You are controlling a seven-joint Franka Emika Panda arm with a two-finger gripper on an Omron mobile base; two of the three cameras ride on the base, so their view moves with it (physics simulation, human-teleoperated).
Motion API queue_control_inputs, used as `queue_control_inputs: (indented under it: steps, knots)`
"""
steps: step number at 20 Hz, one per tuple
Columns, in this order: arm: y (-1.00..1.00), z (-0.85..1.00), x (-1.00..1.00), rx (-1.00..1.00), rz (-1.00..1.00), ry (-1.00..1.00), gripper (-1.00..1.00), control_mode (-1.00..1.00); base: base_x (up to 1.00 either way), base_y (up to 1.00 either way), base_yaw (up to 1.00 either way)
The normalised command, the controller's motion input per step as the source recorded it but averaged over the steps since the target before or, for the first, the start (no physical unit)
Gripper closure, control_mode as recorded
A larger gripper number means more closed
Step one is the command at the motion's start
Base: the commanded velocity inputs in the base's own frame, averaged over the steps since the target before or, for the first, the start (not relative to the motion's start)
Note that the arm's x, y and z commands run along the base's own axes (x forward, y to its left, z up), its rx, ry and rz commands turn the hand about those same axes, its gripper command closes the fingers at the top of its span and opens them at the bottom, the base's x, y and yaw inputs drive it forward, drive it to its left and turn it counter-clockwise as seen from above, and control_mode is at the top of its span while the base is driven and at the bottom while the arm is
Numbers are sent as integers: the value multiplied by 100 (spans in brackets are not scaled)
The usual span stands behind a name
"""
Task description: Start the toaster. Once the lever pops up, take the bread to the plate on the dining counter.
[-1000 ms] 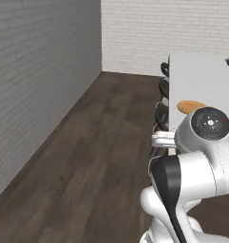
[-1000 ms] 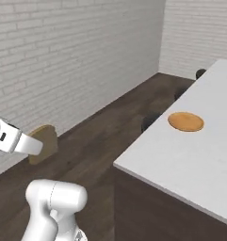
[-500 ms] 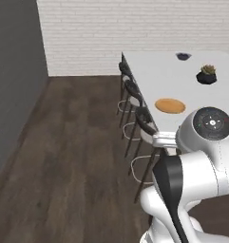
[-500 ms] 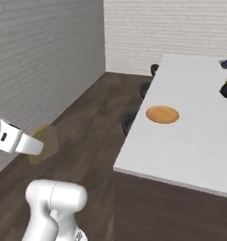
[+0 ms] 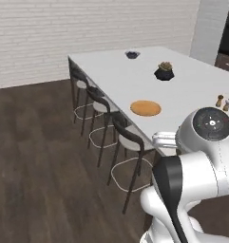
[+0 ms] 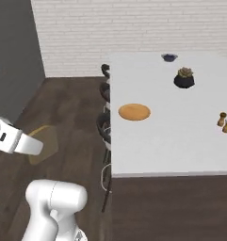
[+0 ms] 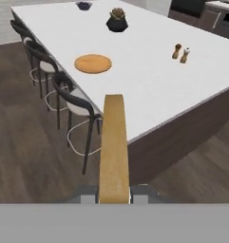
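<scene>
Carrying stage: the gripper [image 7: 114,198], jaws narrowed on the bread [image 7: 114,147] held edge-on off the table [image 7: 149,90], faces the bare plate [image 7: 92,63] at 11 o'clock beyond the stools [image 7: 78,111]; approach and placing remain.
</scene>
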Motion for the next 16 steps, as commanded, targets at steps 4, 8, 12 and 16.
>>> queue_control_inputs:
  steps: [4,8,12,16]
  knots:
    - [0,0,0,0,0,0,100,100,47,66,-59]
    - [0,0,0,0,0,0,100,100,35,66,-59]
    - [0,0,0,0,0,0,100,100,30,65,-60]
    - [0,0,0,0,0,0,100,100,33,68,-60]
